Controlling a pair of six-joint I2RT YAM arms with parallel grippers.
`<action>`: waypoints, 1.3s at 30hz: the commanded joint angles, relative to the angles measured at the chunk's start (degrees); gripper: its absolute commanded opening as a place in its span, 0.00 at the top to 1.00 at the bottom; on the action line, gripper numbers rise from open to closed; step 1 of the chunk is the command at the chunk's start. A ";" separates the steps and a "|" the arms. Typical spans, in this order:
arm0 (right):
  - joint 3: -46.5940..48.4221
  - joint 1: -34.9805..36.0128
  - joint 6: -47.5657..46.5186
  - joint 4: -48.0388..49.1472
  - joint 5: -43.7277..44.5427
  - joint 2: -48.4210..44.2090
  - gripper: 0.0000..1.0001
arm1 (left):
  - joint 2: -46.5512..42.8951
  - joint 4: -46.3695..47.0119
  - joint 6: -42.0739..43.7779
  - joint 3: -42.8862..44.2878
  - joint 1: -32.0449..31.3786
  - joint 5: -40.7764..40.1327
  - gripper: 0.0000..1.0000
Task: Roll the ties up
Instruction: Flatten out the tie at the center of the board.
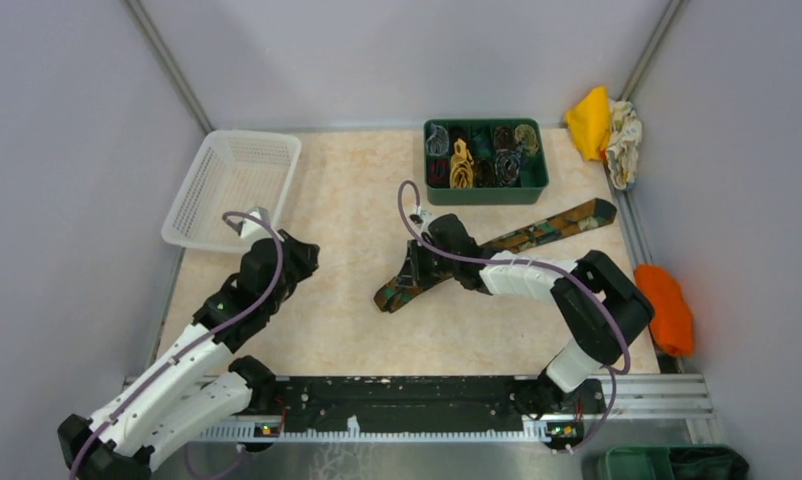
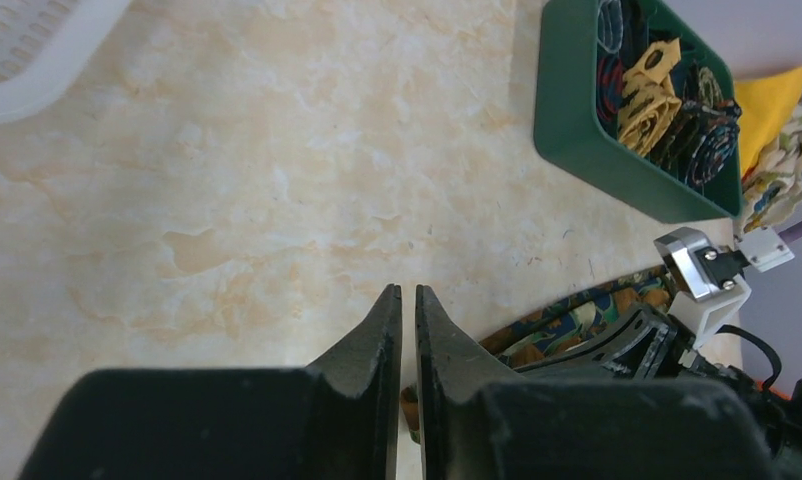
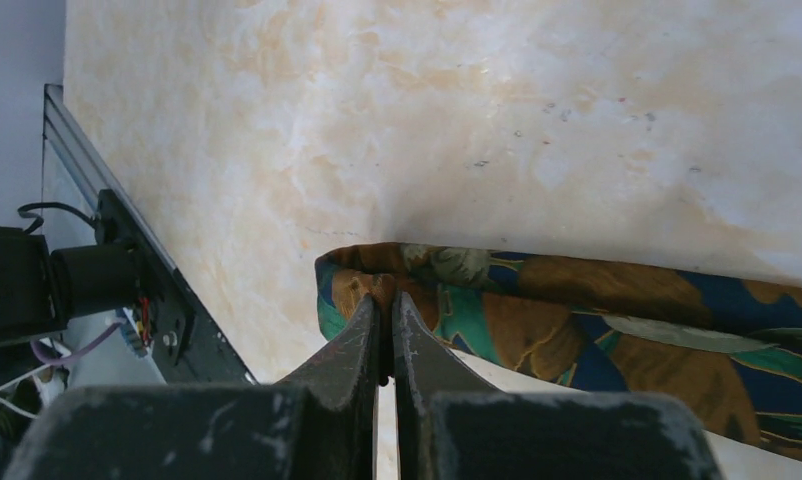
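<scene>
A dark brown tie (image 1: 537, 232) with orange-gold and teal blotches lies diagonally on the table, wide end at the far right, near end at the centre. My right gripper (image 1: 414, 268) is shut on its near end; in the right wrist view the jaws (image 3: 387, 300) pinch a fold of the tie (image 3: 577, 310). My left gripper (image 1: 302, 250) is shut and empty, above bare table left of the tie. In the left wrist view its tips (image 2: 408, 292) hold nothing, and the tie (image 2: 577, 315) shows to the right. Several rolled ties fill the green bin (image 1: 485, 192).
A white mesh basket (image 1: 232, 185) stands at the far left. Yellow and white cloth lumps (image 1: 602, 125) sit at the far right corner and an orange lump (image 1: 667, 305) on the right edge. A black rail (image 1: 397, 400) runs along the near edge.
</scene>
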 commanded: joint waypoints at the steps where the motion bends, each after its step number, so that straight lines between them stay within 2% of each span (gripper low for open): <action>1: -0.90 -1.90 -2.94 -0.27 3.12 -4.07 1.00 | 3.56 6.47 1.83 -0.60 0.09 5.70 0.85; 6: 0.47 -2.44 -5.77 -5.49 8.59 -2.89 1.00 | 8.77 10.48 2.27 -1.25 0.08 10.29 0.86; 7: 0.72 -2.42 -6.08 -6.32 10.13 -2.81 0.97 | 9.89 11.22 2.31 -1.47 0.10 11.14 0.86; 10: 0.97 -2.44 -6.94 -8.52 12.91 -2.67 0.77 | 13.23 13.38 2.49 -2.19 0.08 13.40 0.86; 12: 1.19 -2.40 -7.48 -10.09 14.25 -2.46 0.71 | 15.33 14.85 2.85 -2.59 0.08 14.62 0.86; 20: 3.01 -2.09 -9.18 -14.10 17.86 -0.37 0.70 | 24.50 19.89 3.64 -3.71 0.10 20.39 0.88; 25: 4.85 -1.25 -9.76 -16.22 19.36 -2.64 0.69 | 30.44 24.45 4.37 -4.00 0.11 22.40 0.90; 29: 5.77 2.29 -8.83 -19.57 22.82 -8.77 0.69 | 35.77 26.88 5.24 -2.89 0.09 23.58 0.92; 33: 4.30 5.46 -5.87 -22.52 22.02 -12.55 0.72 | 41.60 29.35 6.76 -1.42 0.12 24.04 0.94; 34: 3.17 6.17 -5.14 -22.35 21.34 -13.20 0.78 | 42.87 30.09 7.11 -1.14 0.15 24.35 0.95; 36: 0.49 7.08 -3.34 -20.89 19.42 -14.02 0.97 | 45.46 31.45 7.63 -0.67 0.11 25.53 0.98; 39: -4.11 8.12 -0.79 -16.07 16.23 -14.14 1.00 | 48.14 34.66 7.71 -1.06 0.09 27.93 1.00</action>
